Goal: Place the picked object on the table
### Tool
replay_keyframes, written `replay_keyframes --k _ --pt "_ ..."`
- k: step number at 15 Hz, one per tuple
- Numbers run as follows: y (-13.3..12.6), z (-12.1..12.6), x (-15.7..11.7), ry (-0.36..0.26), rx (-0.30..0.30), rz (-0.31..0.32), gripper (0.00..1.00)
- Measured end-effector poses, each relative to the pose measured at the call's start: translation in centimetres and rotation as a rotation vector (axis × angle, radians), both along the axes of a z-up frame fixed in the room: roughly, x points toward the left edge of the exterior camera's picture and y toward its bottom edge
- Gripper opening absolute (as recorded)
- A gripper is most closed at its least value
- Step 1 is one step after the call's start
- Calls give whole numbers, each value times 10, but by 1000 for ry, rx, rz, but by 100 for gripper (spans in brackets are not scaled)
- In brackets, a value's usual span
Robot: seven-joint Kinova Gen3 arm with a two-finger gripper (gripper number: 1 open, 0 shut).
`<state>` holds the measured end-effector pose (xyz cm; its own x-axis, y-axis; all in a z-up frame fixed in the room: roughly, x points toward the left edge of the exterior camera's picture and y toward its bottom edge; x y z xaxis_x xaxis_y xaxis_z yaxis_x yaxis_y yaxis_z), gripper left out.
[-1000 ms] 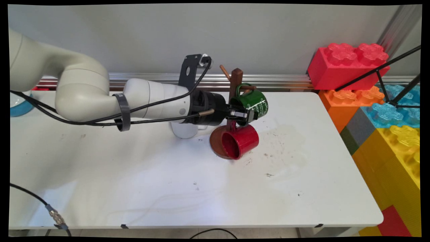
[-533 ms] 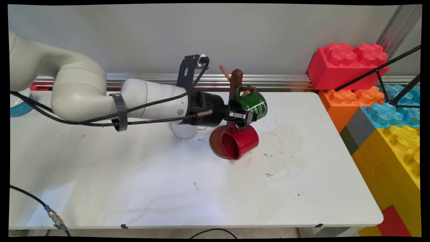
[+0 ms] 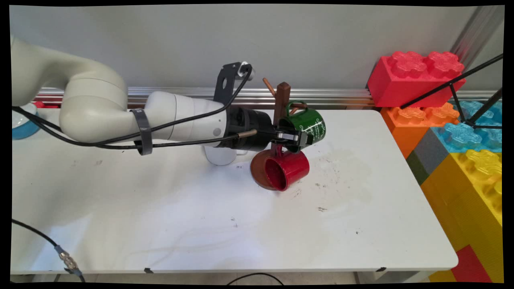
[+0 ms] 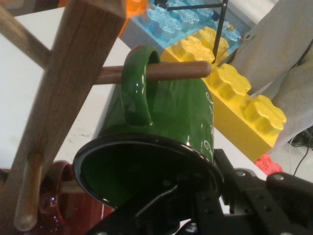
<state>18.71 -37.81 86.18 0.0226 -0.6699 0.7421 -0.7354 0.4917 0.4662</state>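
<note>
My gripper [image 3: 299, 139] is shut on the rim of a green mug [image 3: 310, 123], one finger inside the mug and one outside. In the hand view the green mug [image 4: 166, 112] is tilted, and its handle is looped over a wooden peg [image 4: 181, 71] of the brown mug tree [image 4: 63, 98]. The mug tree [image 3: 282, 96] stands at the table's far middle on a round base [image 3: 257, 172]. A red mug [image 3: 290, 168] hangs lower on the tree, just below my gripper, mouth towards the camera.
A white mug [image 3: 220, 157] stands behind the arm's wrist. Big toy blocks, red [image 3: 413, 74], orange, blue and yellow [image 3: 478, 180], are stacked off the table's right edge, with black tripod legs [image 3: 461, 86] over them. A blue bowl [image 3: 22, 128] sits far left.
The gripper has shifted the green mug slightly right along the peg, after a small dip to the left. The red mug and the tree have stayed put.
</note>
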Motion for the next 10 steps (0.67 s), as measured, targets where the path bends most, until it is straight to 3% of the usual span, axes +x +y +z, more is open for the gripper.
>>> replay_keyframes --k 10 --pt "1 12 -8 36 -2 -20 0"
